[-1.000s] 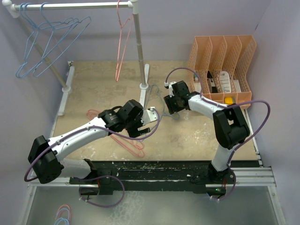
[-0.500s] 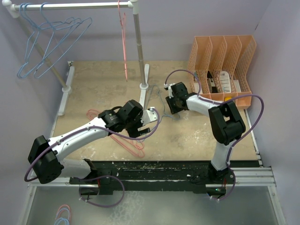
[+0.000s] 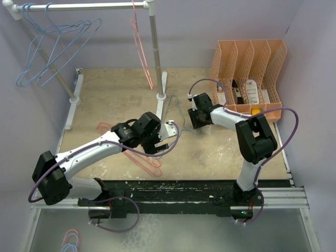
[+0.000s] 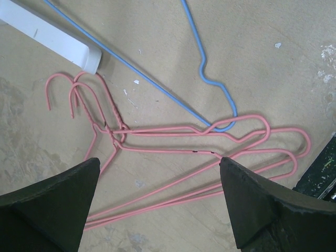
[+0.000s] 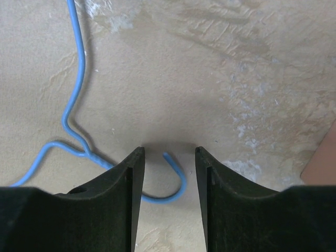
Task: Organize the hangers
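The left jaws stand wide open above the pink hangers (image 4: pixel 199 152) heaped on the desk (image 3: pixel 105 100). The right jaws, partly open, straddle the hook (image 5: pixel 176 184) of 1 blue hanger (image 5: pixel 73 79) lying flat, gripping nothing. The desk has open room at mid-left, with the white rack (image 3: pixel 155 52) and its hung hangers (image 3: pixel 58 47) at the back and the orange file holder (image 3: pixel 249 68) at the back right. The wire looks light, stiff and slippery, likely to snag on its neighbours, so the hook's neck seems the surest hold.
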{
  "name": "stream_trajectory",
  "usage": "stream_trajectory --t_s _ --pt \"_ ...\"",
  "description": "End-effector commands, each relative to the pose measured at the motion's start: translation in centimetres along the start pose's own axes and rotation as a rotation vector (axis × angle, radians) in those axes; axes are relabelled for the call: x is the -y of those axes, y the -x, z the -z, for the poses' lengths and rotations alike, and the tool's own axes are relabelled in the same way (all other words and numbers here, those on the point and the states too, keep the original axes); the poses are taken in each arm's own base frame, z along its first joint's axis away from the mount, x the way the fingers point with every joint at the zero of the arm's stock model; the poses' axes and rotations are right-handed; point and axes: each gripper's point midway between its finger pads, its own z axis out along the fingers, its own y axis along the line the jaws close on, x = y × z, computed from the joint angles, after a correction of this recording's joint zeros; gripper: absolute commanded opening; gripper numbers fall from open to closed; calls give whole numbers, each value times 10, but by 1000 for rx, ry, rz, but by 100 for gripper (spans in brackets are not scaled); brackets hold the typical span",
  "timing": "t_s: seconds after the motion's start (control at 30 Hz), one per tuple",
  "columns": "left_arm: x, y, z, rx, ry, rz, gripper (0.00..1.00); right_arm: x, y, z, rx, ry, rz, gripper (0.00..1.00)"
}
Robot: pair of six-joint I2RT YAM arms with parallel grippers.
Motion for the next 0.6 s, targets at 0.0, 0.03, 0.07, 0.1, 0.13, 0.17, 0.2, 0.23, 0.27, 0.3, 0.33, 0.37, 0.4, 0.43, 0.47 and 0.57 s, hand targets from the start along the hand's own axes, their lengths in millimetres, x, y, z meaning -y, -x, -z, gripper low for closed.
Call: stream_trajectory --t_s 0.0,0.03,0.07,0.1,0.13,0.17,0.2,0.23,0.27,0.3,0.33,0.37,0.4,0.43,0.47,0.57 --pt "-4 14 0 44 6 31 99 12 -29 7 -96 -42 -5 44" --pt "-4 14 0 45 6 31 99 13 -33 5 -108 -46 -5 43" --pt "-4 14 0 45 5 31 99 14 -36 3 -117 -48 -5 42" --pt "-4 14 0 47 5 31 99 14 -39 2 -125 -49 -3 40" --pt "-4 15 0 49 6 30 99 15 -40 1 -131 -53 -2 37" --pt "-4 16 0 52 6 30 99 16 -40 1 -133 -54 -3 34" --pt "-4 15 1 51 6 30 99 17 -40 0 -133 -51 -5 31" --pt "-4 16 1 53 6 31 99 17 -38 0 -130 -45 -7 26" --pt "-4 15 1 53 6 30 99 17 -38 0 -131 -37 -12 20" --pt "-4 15 0 52 4 30 99 17 -38 -1 -133 -23 -16 13" --pt "-4 15 1 53 4 30 99 17 -38 -1 -135 -14 -22 9" --pt "-3 14 0 49 2 29 99 17 -38 -1 -135 -6 -26 5" --pt "-2 13 0 48 -3 27 99 17 -38 -1 -134 -1 -27 3" --pt "-1 12 0 46 -8 23 99 16 -37 0 -128 7 -29 0" --pt "0 10 -1 39 -14 14 99 14 -35 2 -122 16 -30 0" --pt "2 1 -10 -4 -21 -27 99 12 -18 17 -74 34 -32 0"
